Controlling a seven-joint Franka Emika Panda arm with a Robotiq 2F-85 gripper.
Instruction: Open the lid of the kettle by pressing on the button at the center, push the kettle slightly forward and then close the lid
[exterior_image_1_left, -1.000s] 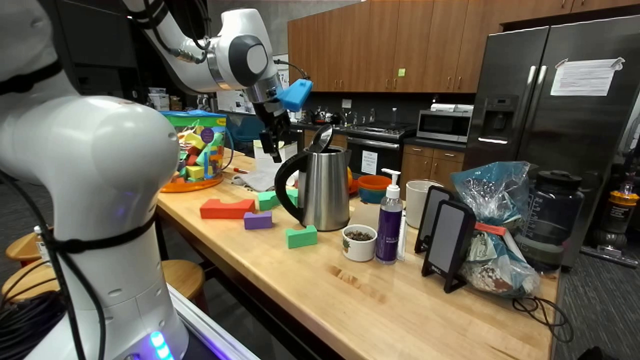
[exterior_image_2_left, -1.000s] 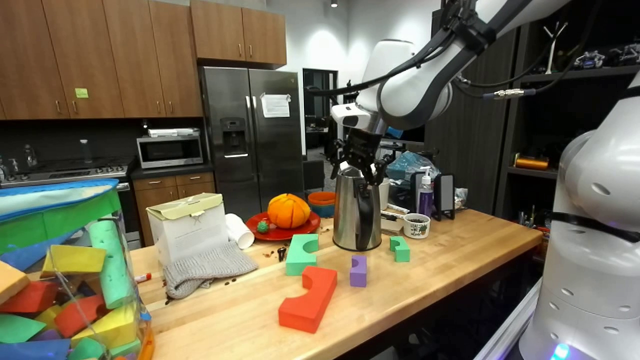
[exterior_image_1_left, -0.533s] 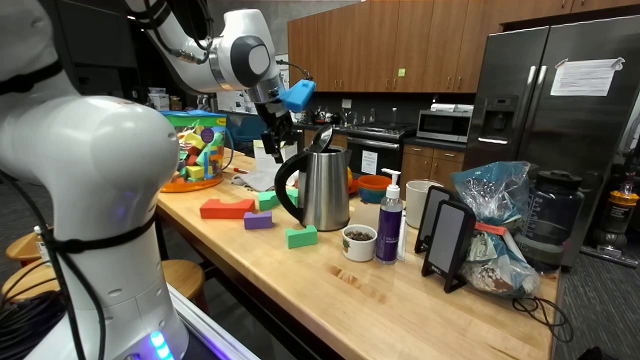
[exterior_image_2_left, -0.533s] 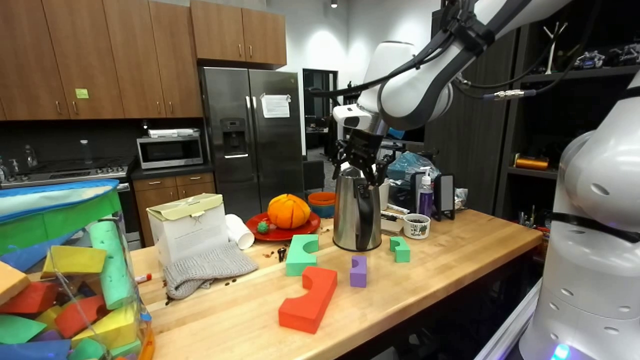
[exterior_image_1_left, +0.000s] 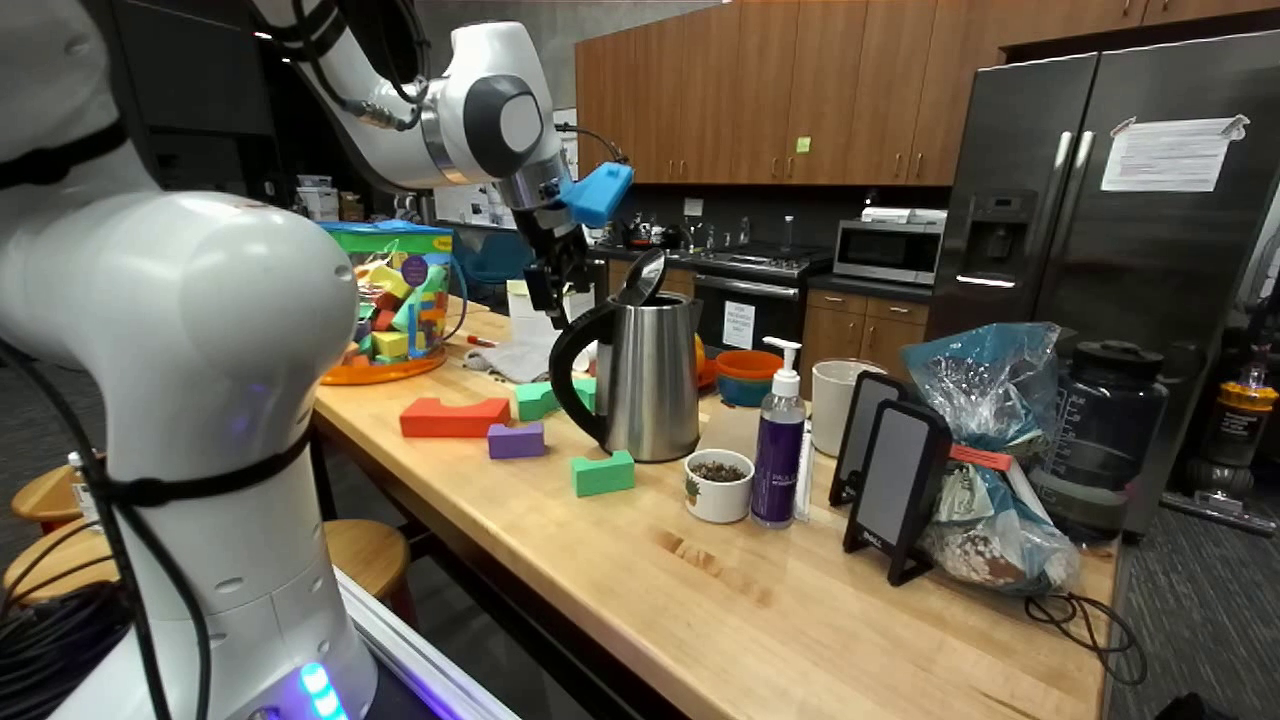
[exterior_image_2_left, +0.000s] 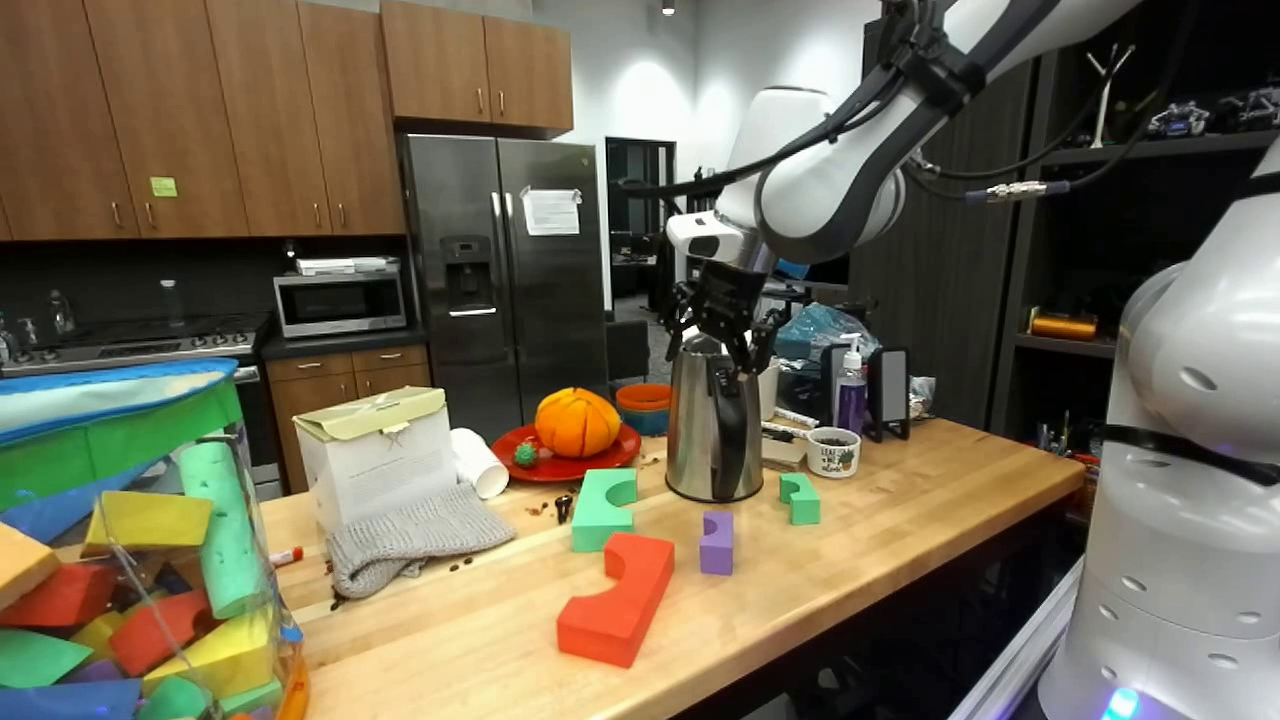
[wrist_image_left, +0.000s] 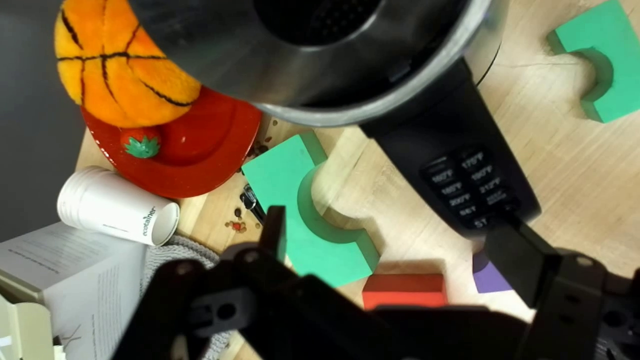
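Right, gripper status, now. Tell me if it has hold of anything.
Gripper: open, holding nothing; whether it touches the kettle handle cannot be told.

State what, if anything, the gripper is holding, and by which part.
Nothing is held: the gripper is open, its fingers wide apart, with no part of the kettle clasped.
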